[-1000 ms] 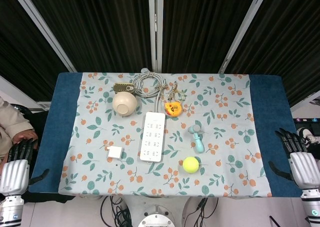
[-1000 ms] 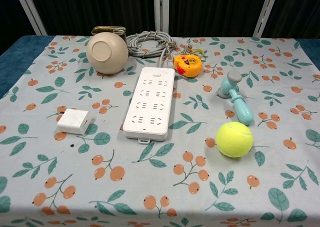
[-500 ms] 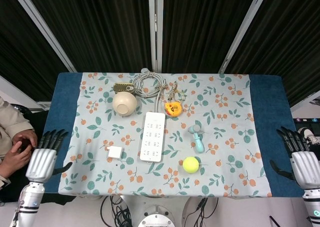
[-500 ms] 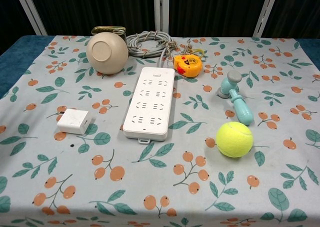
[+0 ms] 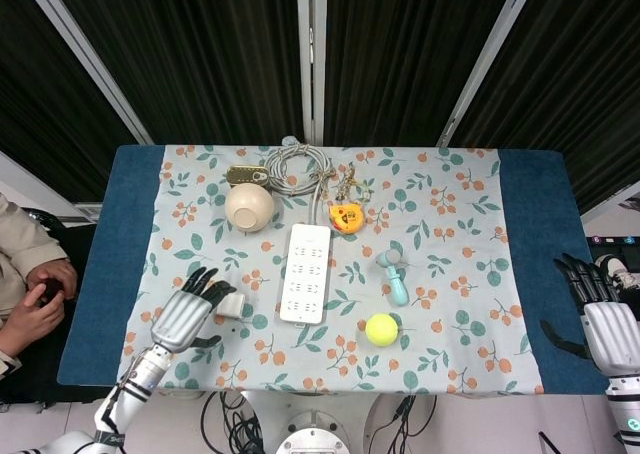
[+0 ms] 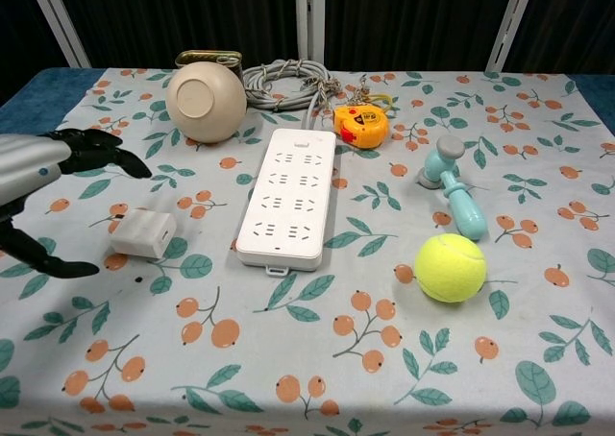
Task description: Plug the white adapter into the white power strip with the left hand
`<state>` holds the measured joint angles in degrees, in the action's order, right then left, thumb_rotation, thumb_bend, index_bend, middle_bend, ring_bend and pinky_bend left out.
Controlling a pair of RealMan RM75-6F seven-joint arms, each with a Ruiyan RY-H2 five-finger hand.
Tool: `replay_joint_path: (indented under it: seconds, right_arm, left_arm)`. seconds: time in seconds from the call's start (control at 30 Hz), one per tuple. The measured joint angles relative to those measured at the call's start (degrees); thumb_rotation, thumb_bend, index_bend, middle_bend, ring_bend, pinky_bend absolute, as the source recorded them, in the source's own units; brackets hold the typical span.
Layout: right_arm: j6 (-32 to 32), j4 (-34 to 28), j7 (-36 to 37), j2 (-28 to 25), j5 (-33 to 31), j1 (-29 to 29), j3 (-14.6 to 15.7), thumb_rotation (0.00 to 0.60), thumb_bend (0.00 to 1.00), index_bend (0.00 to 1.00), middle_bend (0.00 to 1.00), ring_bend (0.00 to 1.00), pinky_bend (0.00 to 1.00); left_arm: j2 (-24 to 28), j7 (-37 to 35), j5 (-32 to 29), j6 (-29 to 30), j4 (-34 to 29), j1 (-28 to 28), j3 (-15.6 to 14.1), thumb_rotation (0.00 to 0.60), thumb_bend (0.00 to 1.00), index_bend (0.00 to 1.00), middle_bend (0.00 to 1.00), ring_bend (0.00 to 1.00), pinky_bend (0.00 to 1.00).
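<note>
Left hand (image 5: 186,316) has moved in from the table's left edge, now over the cloth, fingers spread, empty. Adapter (image 6: 142,232) lies at the strip's (image 6: 286,199) 9 o'clock, untouched. Right hand (image 5: 606,329) spread, empty.

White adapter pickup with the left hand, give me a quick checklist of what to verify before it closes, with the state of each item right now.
1. Left hand open, holding nothing: ok; fingers and thumb are spread.
2. Hand lined up on the white adapter: ok; it hovers just left of it, thumb low, fingers above.
3. Contact with the adapter: cannot tell; neither view shows a clear touch.
4. Adapter free of neighbours: ok; it lies apart from the white power strip and the beige bowl.
5. Strip sockets unobstructed: ok; nothing is plugged in or lying on it.
6. Right hand out of the way: ok; it is at the table's far right edge.
</note>
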<state>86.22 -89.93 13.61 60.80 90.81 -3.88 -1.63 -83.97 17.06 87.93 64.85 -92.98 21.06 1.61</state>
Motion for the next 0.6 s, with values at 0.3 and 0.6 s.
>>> replay_joint_path:
  seconds: [0.3, 0.6]
  right_arm:
    - [-0.15, 0.43, 0.43, 0.26, -0.31, 0.09, 0.09, 0.600, 0.21, 0.00, 0.00, 0.00, 0.00]
    - [-0.03, 0.49, 0.39, 0.24, -0.50, 0.18, 0.03, 0.600, 0.21, 0.00, 0.00, 0.00, 0.00]
  left_arm:
    - [-1.61, 1.10, -2.17, -1.52, 0.05, 0.86, -0.96, 0.600, 0.09, 0.22, 0.22, 0.04, 0.00]
    - [-2.20, 1.33, -4.84, -3.44, 0.67, 1.96, -1.06, 0.600, 0.09, 0.22, 0.23, 0.04, 0.00]
